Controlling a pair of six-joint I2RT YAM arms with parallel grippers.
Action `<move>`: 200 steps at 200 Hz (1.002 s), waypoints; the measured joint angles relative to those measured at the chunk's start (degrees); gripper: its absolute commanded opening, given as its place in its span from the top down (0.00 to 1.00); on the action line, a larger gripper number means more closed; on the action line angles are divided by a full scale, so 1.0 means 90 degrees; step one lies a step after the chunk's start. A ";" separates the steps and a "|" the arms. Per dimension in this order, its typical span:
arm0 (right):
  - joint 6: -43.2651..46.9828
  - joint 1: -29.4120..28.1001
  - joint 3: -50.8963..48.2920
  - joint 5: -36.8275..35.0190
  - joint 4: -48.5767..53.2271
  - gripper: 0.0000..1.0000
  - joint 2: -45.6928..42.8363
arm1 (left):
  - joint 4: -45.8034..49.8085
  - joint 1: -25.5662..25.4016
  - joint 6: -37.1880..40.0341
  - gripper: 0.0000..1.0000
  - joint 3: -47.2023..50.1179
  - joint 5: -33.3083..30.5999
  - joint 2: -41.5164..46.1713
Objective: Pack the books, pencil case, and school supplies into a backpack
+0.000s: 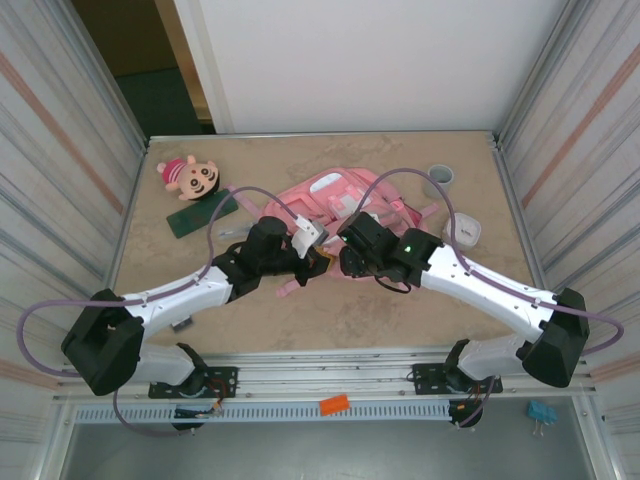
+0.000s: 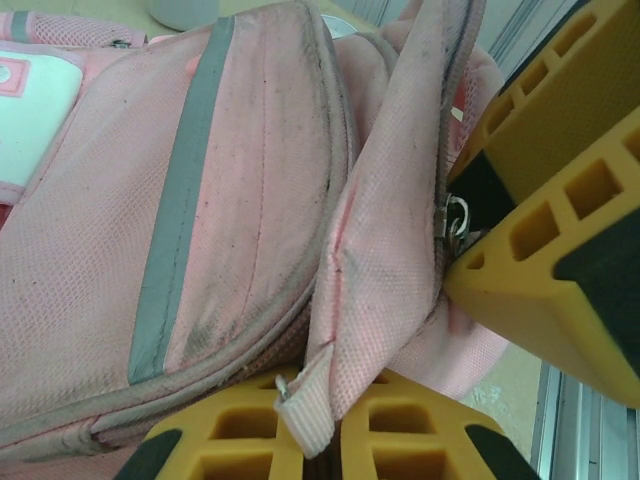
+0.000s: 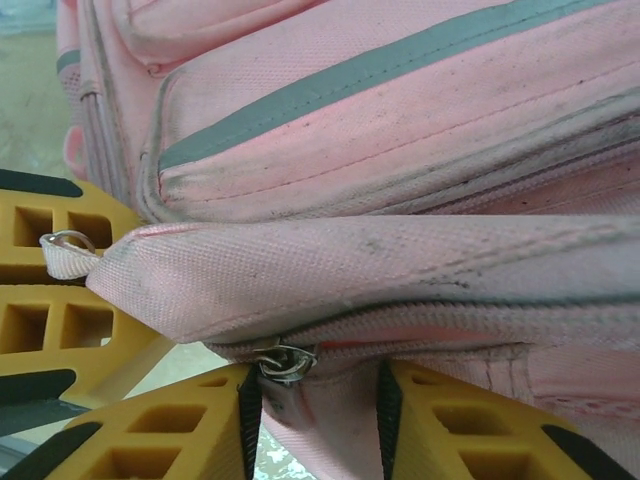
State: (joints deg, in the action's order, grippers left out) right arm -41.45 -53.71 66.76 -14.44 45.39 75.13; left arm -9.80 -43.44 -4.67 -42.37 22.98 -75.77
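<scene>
Counts: one pink backpack [image 1: 325, 190]; one dark green pencil case [image 1: 202, 216]; one plush doll [image 1: 187, 175]; one grey cup [image 1: 438, 180]; one small white piece [image 1: 463, 231] right of the backpack. Two arms, left arm [image 1: 180, 295] and right arm [image 1: 490, 290], so two grippers: left gripper [image 1: 310, 243], right gripper [image 1: 343, 245]. Two yellow fingers [image 3: 150, 440] per gripper, four total. On the backpack up close: one metal zip pull [image 3: 283, 360], one metal ring [image 3: 65, 242] on a strap end, one grey stripe [image 3: 400, 55]. Front rail: one orange tag [image 1: 334, 404], one blue clip [image 1: 541, 413].
</scene>
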 measured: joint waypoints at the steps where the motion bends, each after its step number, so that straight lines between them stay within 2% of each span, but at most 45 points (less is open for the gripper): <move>1: 0.0000 0.0000 0.0000 -0.0005 0.0002 0.66 0.0000 | -0.0002 0.0000 -0.0005 1.00 0.0000 0.0000 0.0000; 17: -0.0061 0.0000 0.0000 -0.0087 0.0032 0.55 -0.0005 | -0.0036 0.0000 -0.0039 1.00 0.0000 0.0002 0.0000; 38: -0.0058 0.0000 0.0000 -0.0160 0.0087 0.54 -0.0012 | -0.0044 0.0000 -0.0085 1.00 0.0000 0.0019 0.0000; 54: -0.0051 0.0000 0.0000 -0.0163 0.0056 0.57 -0.0012 | -0.0058 0.0000 -0.0114 1.00 0.0000 0.0024 0.0000; 92: -0.0010 -0.0095 0.0002 -0.0306 -0.0002 0.69 -0.0005 | -0.0083 0.0000 -0.0141 1.00 0.0000 0.0027 0.0000; 133: 0.0015 -0.0197 0.0029 -0.0437 0.0019 0.71 -0.0002 | -0.0080 0.0000 -0.0131 1.00 0.0000 0.0010 0.0000; 169: 0.0202 -0.0197 -0.0044 -0.0308 -0.0223 0.81 -0.0151 | -0.0083 0.0000 -0.0131 1.00 0.0000 0.0007 0.0000; 178: 0.0202 -0.0197 -0.0041 -0.0301 -0.0245 0.80 -0.0151 | -0.0080 0.0000 -0.0131 1.00 -0.0002 0.0007 0.0000; 192: 0.0182 -0.0182 -0.0041 -0.0308 -0.0221 0.70 -0.0148 | -0.0080 0.0000 -0.0131 1.00 -0.0002 0.0007 0.0000; 200: 0.0199 -0.0168 -0.0041 -0.0323 -0.0192 0.67 -0.0148 | -0.0080 0.0000 -0.0131 1.00 -0.0002 0.0007 0.0000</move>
State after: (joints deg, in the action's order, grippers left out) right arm -39.66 -55.22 66.39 -17.34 43.66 73.80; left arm -10.52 -43.44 -5.85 -42.39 23.05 -75.77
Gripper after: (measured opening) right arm 0.288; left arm 0.093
